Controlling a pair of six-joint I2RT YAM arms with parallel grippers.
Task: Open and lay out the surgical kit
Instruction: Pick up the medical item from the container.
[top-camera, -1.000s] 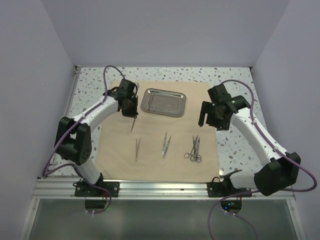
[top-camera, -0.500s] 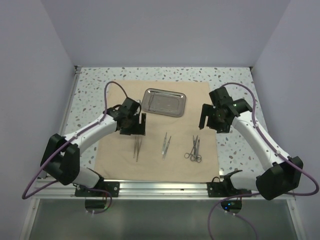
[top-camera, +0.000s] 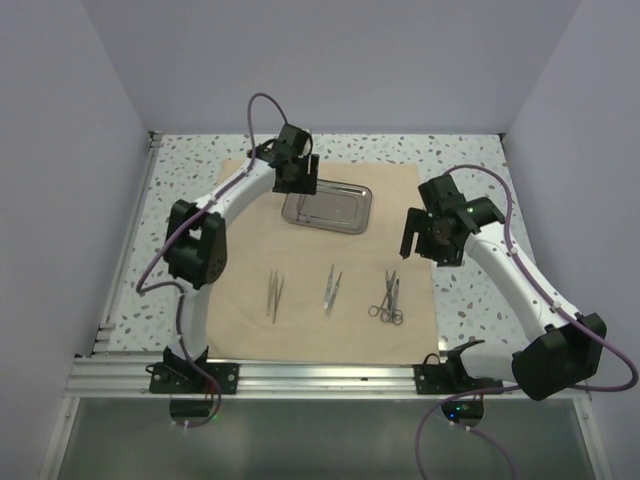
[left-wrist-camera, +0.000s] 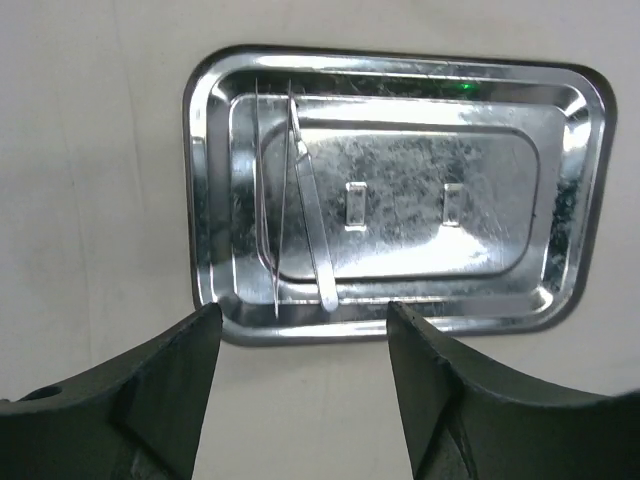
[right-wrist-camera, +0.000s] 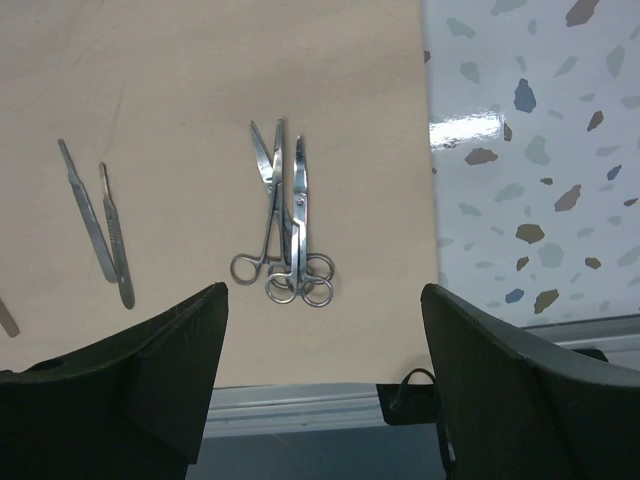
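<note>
The beige cloth wrap (top-camera: 250, 300) lies spread flat, with the shiny steel tray (top-camera: 345, 210) at its far end. On the cloth lie tweezers (top-camera: 274, 297), two slim handles (top-camera: 331, 290) and ring-handled scissors and forceps (top-camera: 389, 298). My left gripper (top-camera: 300, 186) hovers open over the tray's left end, holding nothing. In the left wrist view the tray (left-wrist-camera: 560, 200) holds thin silver instruments (left-wrist-camera: 305, 215) just beyond my open left gripper (left-wrist-camera: 300, 335). My right gripper (top-camera: 426, 244) hangs open above the cloth's right edge. The right wrist view shows the scissors and forceps (right-wrist-camera: 286, 235) ahead of the empty right gripper (right-wrist-camera: 322, 340).
The speckled tabletop (top-camera: 470, 300) borders the cloth on the far, left and right sides. A metal rail (top-camera: 320, 375) runs along the near edge between the arm bases. Plain walls close in left, right and behind.
My left gripper carried a thin instrument down to the tweezers on the cloth, opened and left it there, then swung back up to the tray. The right arm barely moved.
</note>
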